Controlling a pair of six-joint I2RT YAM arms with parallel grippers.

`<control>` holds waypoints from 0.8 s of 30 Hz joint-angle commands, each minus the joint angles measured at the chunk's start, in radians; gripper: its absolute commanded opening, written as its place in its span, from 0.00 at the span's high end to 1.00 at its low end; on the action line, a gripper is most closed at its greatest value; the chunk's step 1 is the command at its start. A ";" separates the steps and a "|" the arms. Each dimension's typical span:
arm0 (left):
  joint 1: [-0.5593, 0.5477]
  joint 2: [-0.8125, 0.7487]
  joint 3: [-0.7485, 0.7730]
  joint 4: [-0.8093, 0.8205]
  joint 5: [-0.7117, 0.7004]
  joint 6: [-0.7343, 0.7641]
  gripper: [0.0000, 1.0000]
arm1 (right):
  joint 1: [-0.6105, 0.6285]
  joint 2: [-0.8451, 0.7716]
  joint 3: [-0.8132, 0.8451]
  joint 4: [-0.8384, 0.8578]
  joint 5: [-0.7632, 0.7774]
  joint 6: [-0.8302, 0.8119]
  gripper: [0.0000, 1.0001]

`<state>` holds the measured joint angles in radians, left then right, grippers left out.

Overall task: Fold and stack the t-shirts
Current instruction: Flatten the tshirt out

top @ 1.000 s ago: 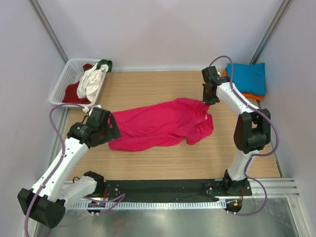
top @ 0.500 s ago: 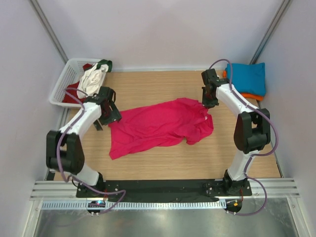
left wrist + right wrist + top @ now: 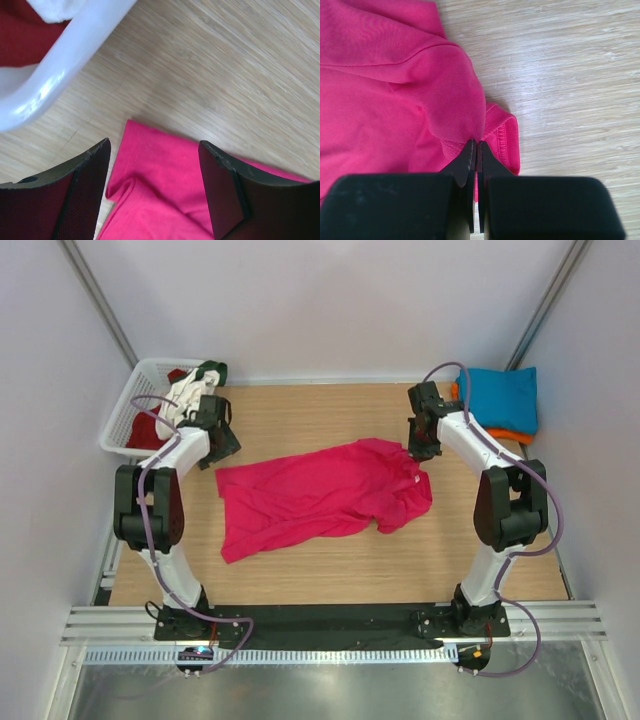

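- Pink shirt is lying mid-way across the desk, with the right gripper pinching its fold.
- Left gripper is hovering, spread, over its corner.
- Basket at the far-left corner is holding more shirts.

We record the following.
- **Magenta-pink t-shirt**: soft matt cloth, creased, with stitched hems.
- **Teal-blue t-shirt**: matt cloth, as is the orange t-shirt.
- **Table**: pale wood-grain top, smooth, which we judge faintly satin.
- **Lattice basket**: white plastic with a smooth, glossy rim.
- **Left gripper**: matt black, and we note finely cross-textured inner pads.
- **Right gripper**: the same matt black, smooth.
- **Metal sheet**: grey with a brushed look and a dull sheen.
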<state>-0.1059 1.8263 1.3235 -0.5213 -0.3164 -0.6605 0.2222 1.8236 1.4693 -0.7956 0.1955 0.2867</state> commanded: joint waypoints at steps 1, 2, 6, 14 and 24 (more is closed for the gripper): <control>0.005 0.025 -0.006 0.092 -0.039 0.007 0.28 | 0.002 -0.037 0.006 0.012 -0.001 -0.014 0.99; 0.005 0.028 -0.010 0.093 -0.041 0.004 0.29 | 0.000 -0.032 0.013 0.012 -0.001 -0.015 0.99; 0.005 0.051 -0.024 0.119 -0.053 0.004 0.30 | 0.000 -0.018 0.031 -0.001 0.001 -0.020 0.99; 0.017 0.065 -0.044 0.086 -0.081 -0.022 0.34 | 0.000 -0.006 0.065 -0.027 0.028 -0.037 0.99; 0.021 0.100 -0.075 0.151 -0.070 -0.030 0.43 | -0.003 0.019 0.089 -0.042 0.024 -0.035 0.99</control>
<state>-0.0925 1.9156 1.2541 -0.4416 -0.3592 -0.6777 0.2222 1.8427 1.5204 -0.8196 0.2058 0.2638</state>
